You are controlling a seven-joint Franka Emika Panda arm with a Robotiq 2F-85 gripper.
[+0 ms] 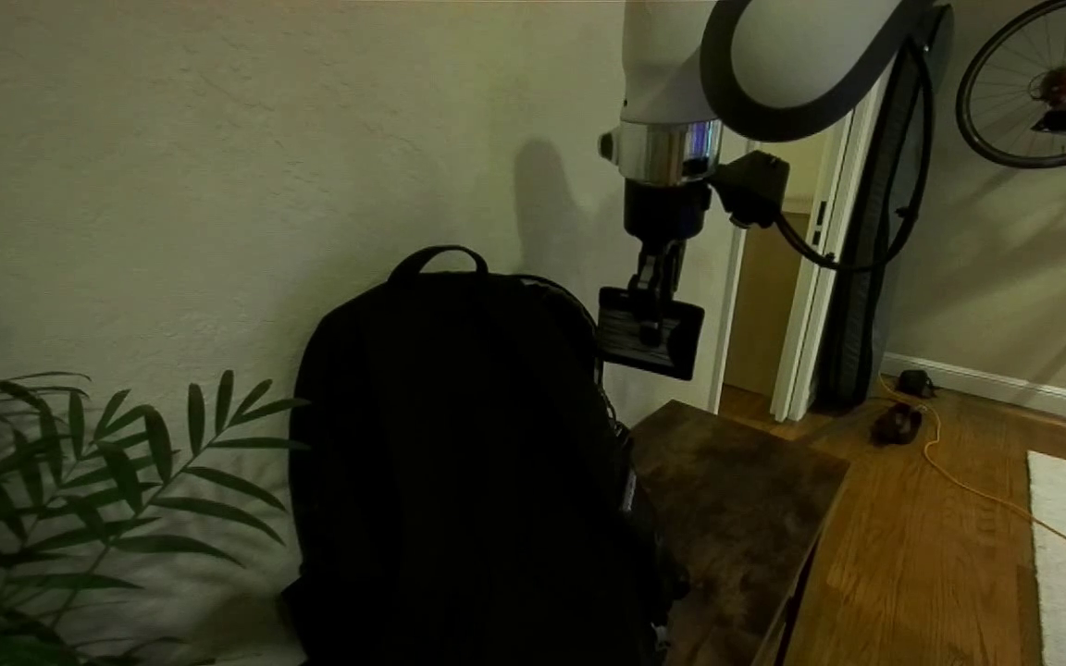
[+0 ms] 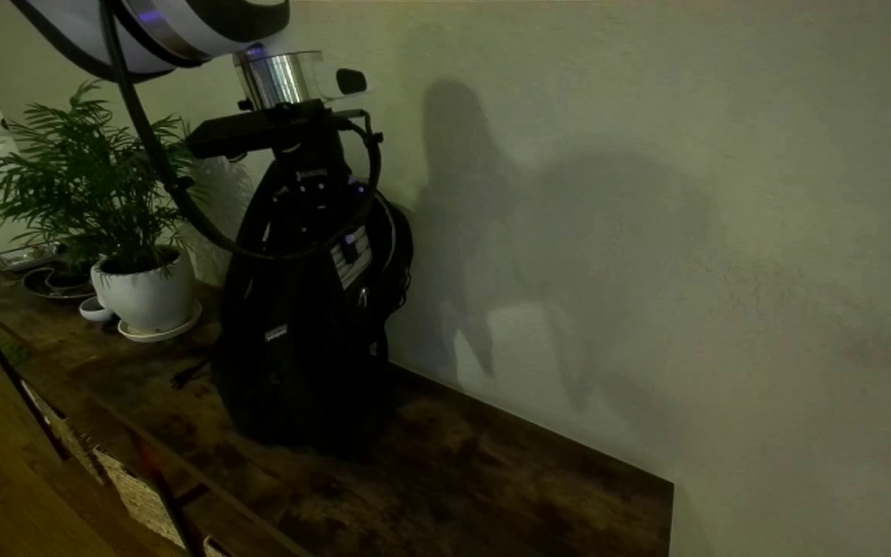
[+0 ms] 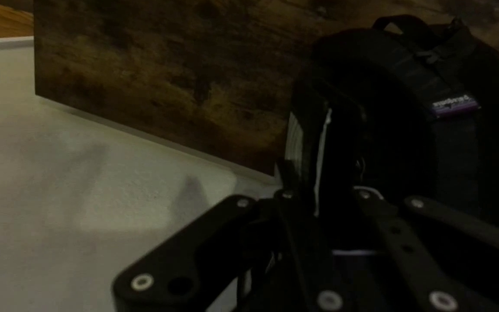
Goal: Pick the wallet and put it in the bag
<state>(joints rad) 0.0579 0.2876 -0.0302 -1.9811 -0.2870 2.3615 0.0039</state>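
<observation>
My fingers nearly closed, pinching wallet; in exterior view its long axis slopes down-right, beside upper right of bag. I'd likely head frame-left.

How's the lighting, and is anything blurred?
Both exterior views: dim, with soft shadows on the pale textured wall; in an exterior view, the large black fabric backpack is almost a silhouette; wrist view: the small flat dark wallet is partly lost in darkness, close parts of the black jointed gripper look blurred.
</observation>
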